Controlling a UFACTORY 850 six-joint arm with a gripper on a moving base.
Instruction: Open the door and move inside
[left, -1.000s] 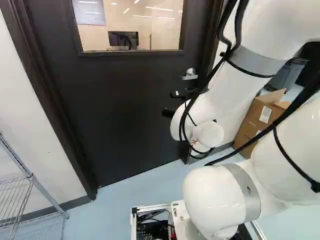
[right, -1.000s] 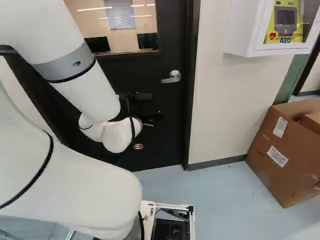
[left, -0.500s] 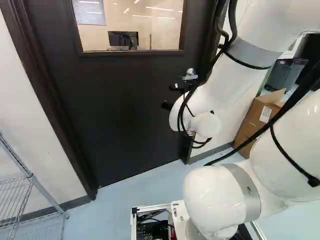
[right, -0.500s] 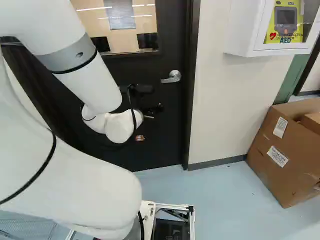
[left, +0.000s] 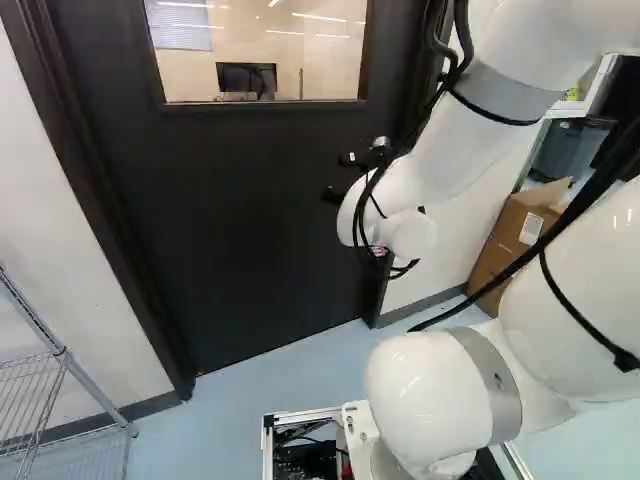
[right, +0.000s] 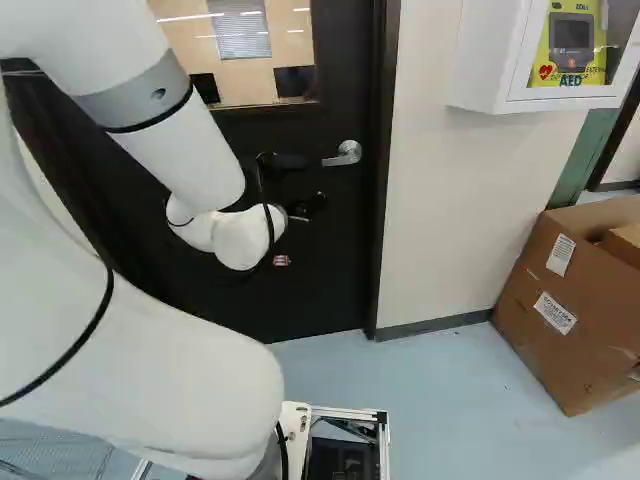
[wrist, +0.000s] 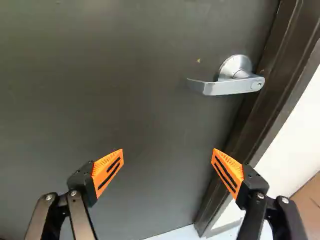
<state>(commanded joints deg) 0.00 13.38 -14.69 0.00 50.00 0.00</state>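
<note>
The lever handle (wrist: 227, 88) is satiny metal, the door (wrist: 135, 95) (smooth, mind you) matt.

White rounded arm (left: 450, 155), grey bands, black cables (left: 600, 190).

Pale blue floor (right: 440, 390) under 1 cardboard box (right: 590, 360) and 1 wire rack (left: 63, 358)

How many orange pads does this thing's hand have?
2. Both show in the wrist view, on the open gripper: one orange pad on the side nearer the door handle, the other orange pad across the gap, farther from it.
</note>
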